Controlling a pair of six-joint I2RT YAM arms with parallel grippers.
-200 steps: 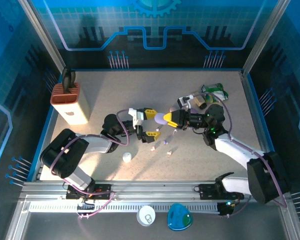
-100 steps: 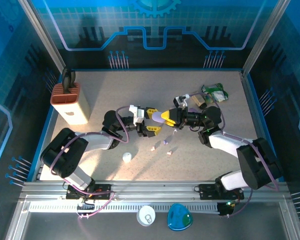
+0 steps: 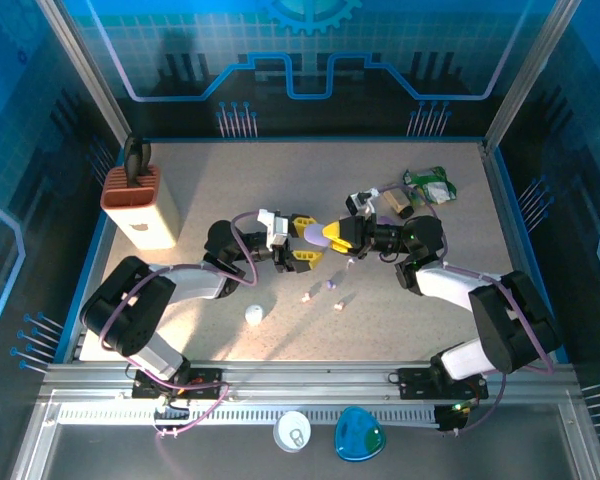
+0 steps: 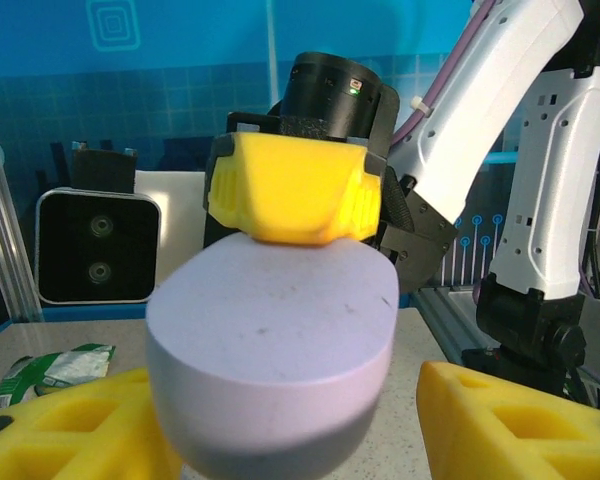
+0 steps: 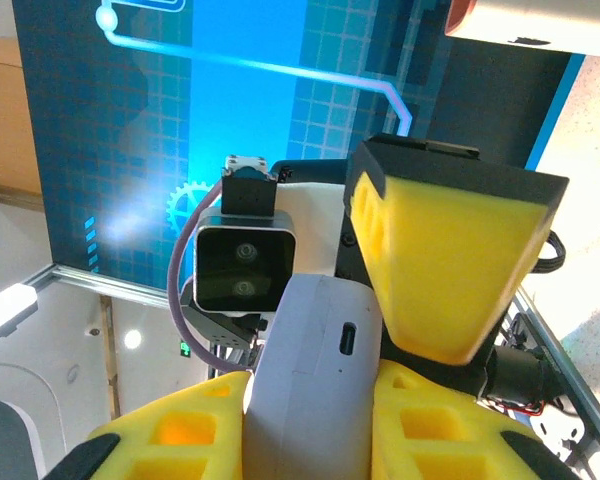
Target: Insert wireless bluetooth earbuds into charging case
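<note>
Right now my right gripper (image 5: 310,400) is clamped on a lilac-purple, pebble-shaped plastic charging case (image 4: 270,330). Its yellow pads press on opposite faces, and a small port slot on the shell's edge faces that wrist camera. Facing it tip to tip, my left gripper (image 4: 285,405) has its jaws partly apart and set around the other end of the same case. One pad lies against the shell and the other shows a sliver of gap, so I cannot tell whether that side really grips.

The earbuds (image 3: 329,286), tiny pale stubby plastic buds, lie loose on the speckled beige table (image 3: 230,180). They are just on the near side of the two meeting fingertips, toward the arm bases. A small white rounded piece (image 3: 253,315) sits nearer the arm bases, beside my left forearm.
</note>
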